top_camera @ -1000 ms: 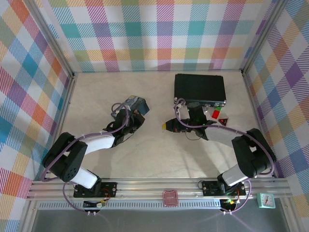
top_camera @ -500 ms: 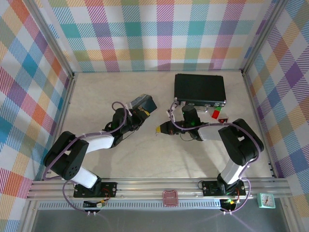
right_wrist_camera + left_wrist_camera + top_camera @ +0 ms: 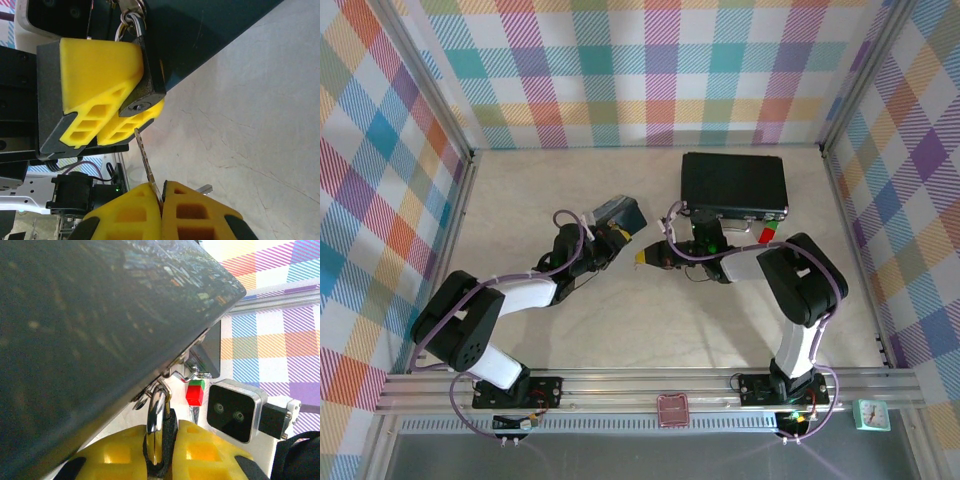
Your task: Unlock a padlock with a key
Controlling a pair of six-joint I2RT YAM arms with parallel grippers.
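Note:
The padlock (image 3: 146, 82) is a small dark body with a silvery shackle (image 3: 156, 415), and it hangs on a dark blue tin (image 3: 215, 30). My left gripper (image 3: 160, 460) is shut on the padlock, its yellow fingers (image 3: 97, 75) clamping the body with the keyhole facing down. My right gripper (image 3: 162, 197) is shut on the key (image 3: 146, 160). The key's blade points up, and its tip is just below the keyhole, not inside. In the top view the left gripper (image 3: 610, 240) and right gripper (image 3: 645, 257) nearly meet at mid-table beside the tin (image 3: 618, 212).
A flat black case (image 3: 733, 185) lies behind the right arm. Small red and green blocks (image 3: 768, 236) sit by its front edge, also seen as a block (image 3: 195, 392) past the shackle. The plaid walls close in three sides.
My right gripper has carried the key left, closing on the left gripper and the padlock. The left gripper shifted the tin slightly right early on, then held still.

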